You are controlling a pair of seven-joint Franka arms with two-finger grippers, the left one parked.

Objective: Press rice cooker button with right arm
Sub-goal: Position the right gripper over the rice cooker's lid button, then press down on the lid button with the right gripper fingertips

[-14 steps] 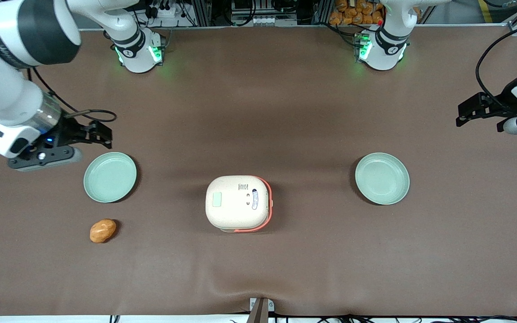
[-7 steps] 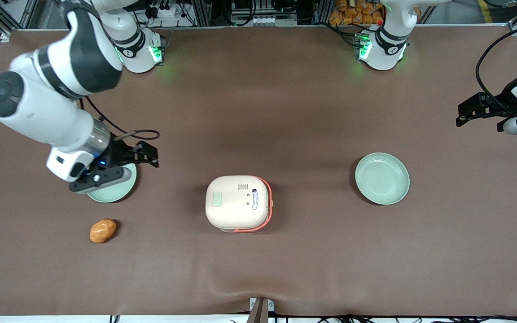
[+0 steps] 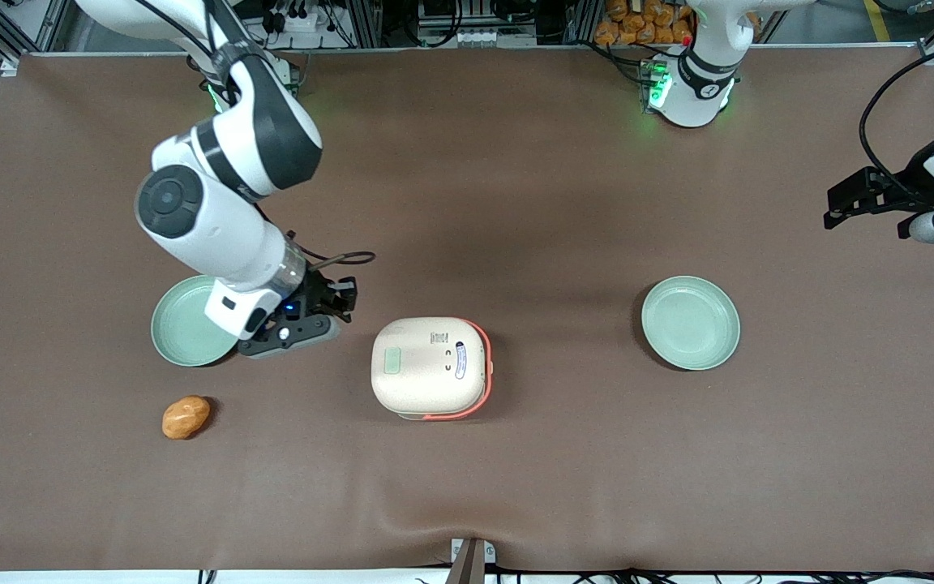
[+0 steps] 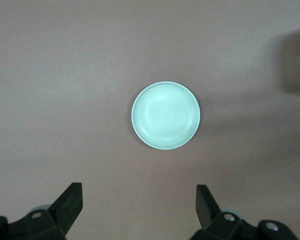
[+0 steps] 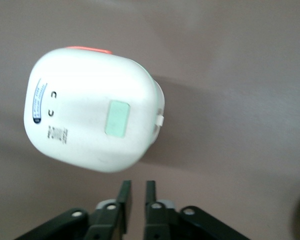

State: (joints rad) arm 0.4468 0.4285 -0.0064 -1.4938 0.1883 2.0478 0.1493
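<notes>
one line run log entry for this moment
phase: approach | gripper: nearly shut, above table beside rice cooker, no contact | cooker lid: closed | button: not yet pressed | green plate: partly under arm

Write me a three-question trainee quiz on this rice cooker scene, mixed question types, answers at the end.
1. True or false: the gripper is touching the rice cooker.
2. Multiple choice: the orange lump lies A) on a plate, B) on the bare table, C) on the cooker.
3. Fill in: the cooker's lid is ____.

Key
1. False; it hangs beside the cooker, toward the working arm's end, next to the plate, fingers nearly together.
2. B
3. closed
</notes>
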